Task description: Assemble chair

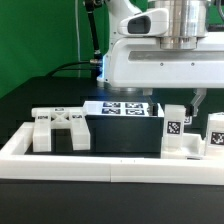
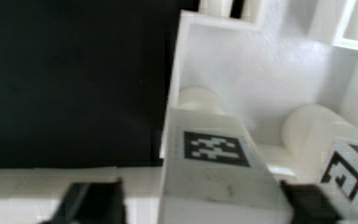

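Observation:
In the wrist view a long white chair piece (image 2: 220, 110) with a square tag (image 2: 213, 148) runs between my gripper's (image 2: 197, 205) two dark fingers (image 2: 87, 205). One finger stands close against the piece. The other is a clear gap away, so the gripper is open and straddles it. A second rounded white piece with a tag (image 2: 336, 150) lies beside it. In the exterior view the gripper (image 1: 195, 102) hangs just above upright white tagged blocks (image 1: 175, 130) at that view's right. A flat white piece with cross-shaped ribs (image 1: 60, 128) lies at the left.
A long low white border rail (image 1: 100, 162) runs along the front and up the left side. The marker board (image 1: 120, 108) lies behind the pieces in the middle. Another tagged white block (image 1: 213, 135) stands at the far right. A green backdrop and cables are behind.

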`<state>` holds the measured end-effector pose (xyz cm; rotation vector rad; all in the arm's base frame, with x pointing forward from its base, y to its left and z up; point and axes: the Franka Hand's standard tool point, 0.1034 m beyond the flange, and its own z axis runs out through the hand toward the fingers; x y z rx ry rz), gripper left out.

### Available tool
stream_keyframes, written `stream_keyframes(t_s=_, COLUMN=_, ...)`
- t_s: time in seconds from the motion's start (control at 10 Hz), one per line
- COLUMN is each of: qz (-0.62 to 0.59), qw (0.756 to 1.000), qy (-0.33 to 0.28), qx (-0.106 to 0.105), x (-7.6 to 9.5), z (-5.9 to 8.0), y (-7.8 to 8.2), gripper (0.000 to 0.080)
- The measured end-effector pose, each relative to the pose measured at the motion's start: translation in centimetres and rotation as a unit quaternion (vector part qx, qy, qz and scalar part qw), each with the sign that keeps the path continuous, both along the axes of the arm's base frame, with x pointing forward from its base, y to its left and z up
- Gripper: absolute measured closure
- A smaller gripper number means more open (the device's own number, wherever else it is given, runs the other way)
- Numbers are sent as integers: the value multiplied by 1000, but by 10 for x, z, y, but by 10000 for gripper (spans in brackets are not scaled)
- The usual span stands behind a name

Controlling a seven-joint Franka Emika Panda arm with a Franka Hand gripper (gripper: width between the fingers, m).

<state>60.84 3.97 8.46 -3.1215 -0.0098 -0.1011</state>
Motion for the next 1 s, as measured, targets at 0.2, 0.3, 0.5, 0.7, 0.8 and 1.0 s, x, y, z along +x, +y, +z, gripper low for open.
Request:
stream_keyframes(t_s=0.2, qz=0, qw=1000, qy=0, qx=0, x=0, z=0, y=0, gripper=510)
stream_keyframes(t_s=0.3, qz=-9, qw=1000, qy=0, qx=1, x=0, z=0, y=0, gripper=510)
stream_keyframes(t_s=0.5, qz=-26, qw=1000, qy=1, qx=2, x=0, z=0, y=0, gripper=510)
stream_keyframes(t_s=0.7, qz=-139, qw=990, qy=3, qx=10, x=-1, z=0, y=5, gripper=510)
stream_keyframes(t_s=0.8, qz=-198, qw=980, qy=4, qx=14, x=-1, z=-1, y=6, gripper=509)
stream_keyframes(t_s=1.0, qz=-274, qw=962, qy=6, qx=20, x=-1, z=-1, y=7, gripper=509)
